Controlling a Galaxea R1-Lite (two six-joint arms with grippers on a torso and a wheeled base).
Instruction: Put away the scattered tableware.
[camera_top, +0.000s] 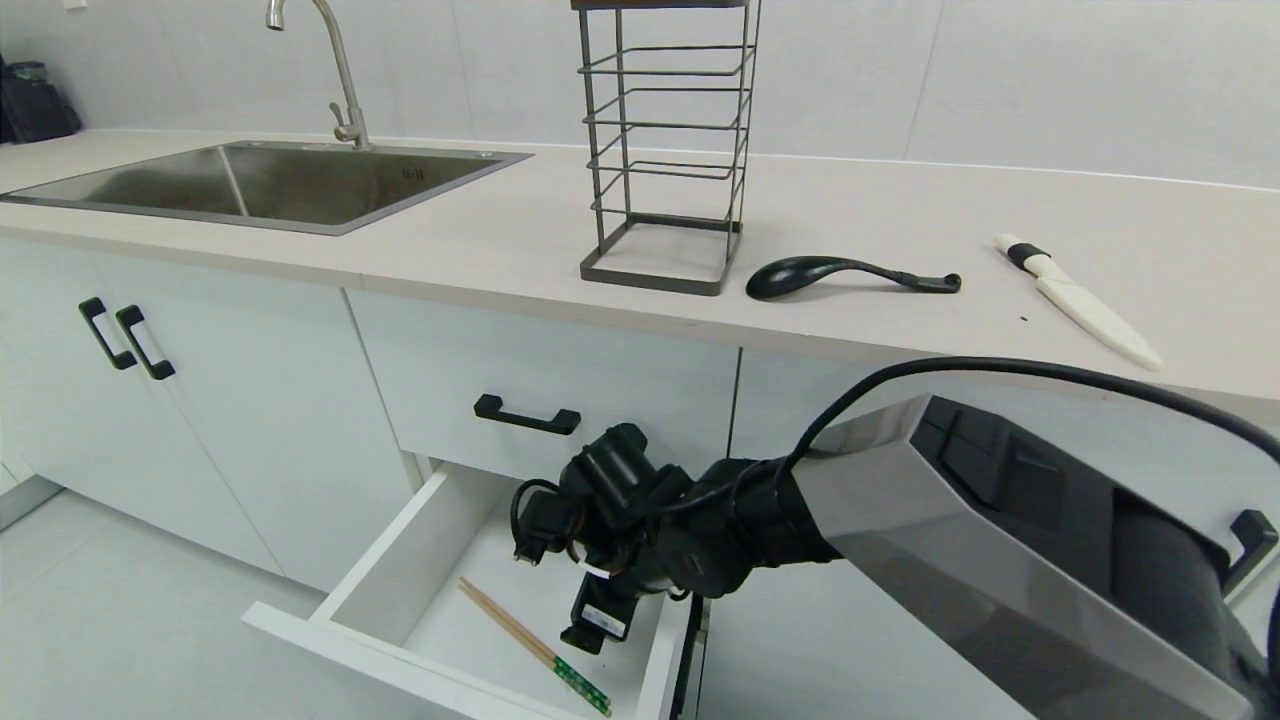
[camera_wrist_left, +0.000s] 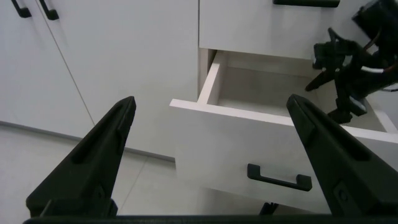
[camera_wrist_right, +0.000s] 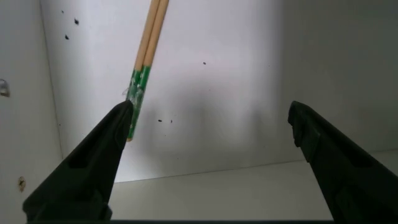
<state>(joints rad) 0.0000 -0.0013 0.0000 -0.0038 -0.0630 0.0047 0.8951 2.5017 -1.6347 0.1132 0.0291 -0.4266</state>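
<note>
A pair of wooden chopsticks (camera_top: 535, 648) with green ends lies on the floor of the open white drawer (camera_top: 345, 590). My right gripper (camera_top: 597, 622) hangs inside the drawer just beside them, open and holding nothing. In the right wrist view the chopsticks (camera_wrist_right: 147, 56) lie by one finger of the open gripper (camera_wrist_right: 211, 158). A black ladle (camera_top: 850, 275) and a white knife (camera_top: 1080, 300) rest on the counter. My left gripper (camera_wrist_left: 211, 165) is open in front of the drawer front (camera_wrist_left: 249, 158), low and outside it.
A tall wire rack (camera_top: 665, 150) stands on the counter left of the ladle. A steel sink (camera_top: 270, 185) with a tap is at the far left. A closed drawer with a black handle (camera_top: 527, 414) sits above the open one.
</note>
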